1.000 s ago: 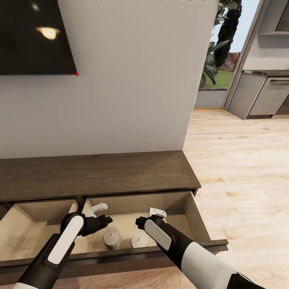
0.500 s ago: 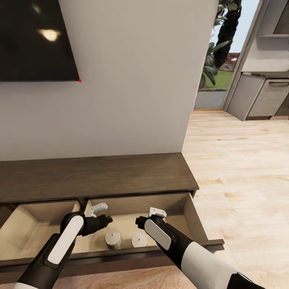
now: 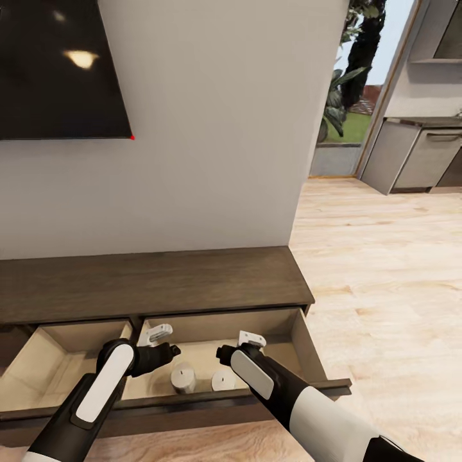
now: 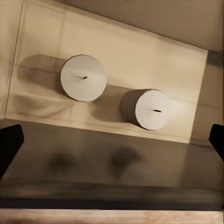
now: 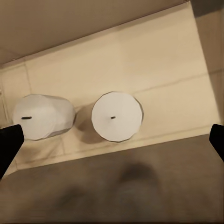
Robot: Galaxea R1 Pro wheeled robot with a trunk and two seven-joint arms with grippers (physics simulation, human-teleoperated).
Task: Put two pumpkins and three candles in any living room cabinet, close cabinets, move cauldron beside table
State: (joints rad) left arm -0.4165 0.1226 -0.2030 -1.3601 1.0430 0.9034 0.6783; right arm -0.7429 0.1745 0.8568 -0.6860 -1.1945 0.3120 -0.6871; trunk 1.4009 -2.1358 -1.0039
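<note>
Candles point(image 3: 183, 377): two, upright in right drawer point(image 3: 307, 346) of cabinet point(image 3: 154, 282), near its front wall, just beside each other, apart.
Handling: probably light, stiff, smooth wax; can tip or roll; best taken across round side, at middle height.
Left gripper point(image 3: 163, 342): above drawer, spread wide, holding nothing.
Right gripper point(image 3: 245, 342): likewise released, empty.
Drawers: both pulled out, not yet shut.

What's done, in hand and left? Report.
Done: two candles stand in the cabinet's open right drawer.

In hand: nothing; the left gripper and right gripper hang over that drawer, both open.

Left: both drawers gape and need closing. The left drawer shows pale wood. No third candle, pumpkins or cauldron are in sight.
</note>
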